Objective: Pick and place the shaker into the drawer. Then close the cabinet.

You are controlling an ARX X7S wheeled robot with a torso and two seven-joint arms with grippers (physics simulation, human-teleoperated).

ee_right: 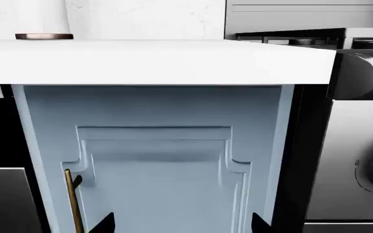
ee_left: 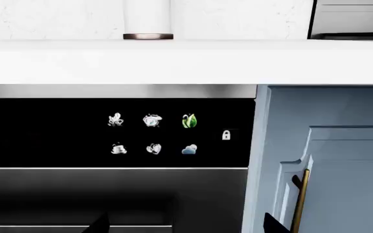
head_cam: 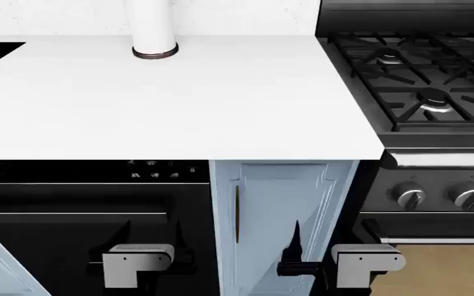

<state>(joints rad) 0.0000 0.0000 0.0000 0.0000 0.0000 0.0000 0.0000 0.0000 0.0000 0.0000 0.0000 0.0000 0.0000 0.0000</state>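
Each arm ends in a pale grey, boxy L-shaped housing with a ribbed top edge; the left tool [head_cam: 150, 237] and right tool [head_cam: 296, 246] carry thin black pointed fingers.

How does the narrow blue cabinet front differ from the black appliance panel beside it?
The cabinet front is pale blue with raised moulding; the appliance panel is glossy black and flat. The cabinet front is narrow with an upright brass handle; the appliance panel is wider, with lit icons and a horizontal bar. Both sit under the white counter.
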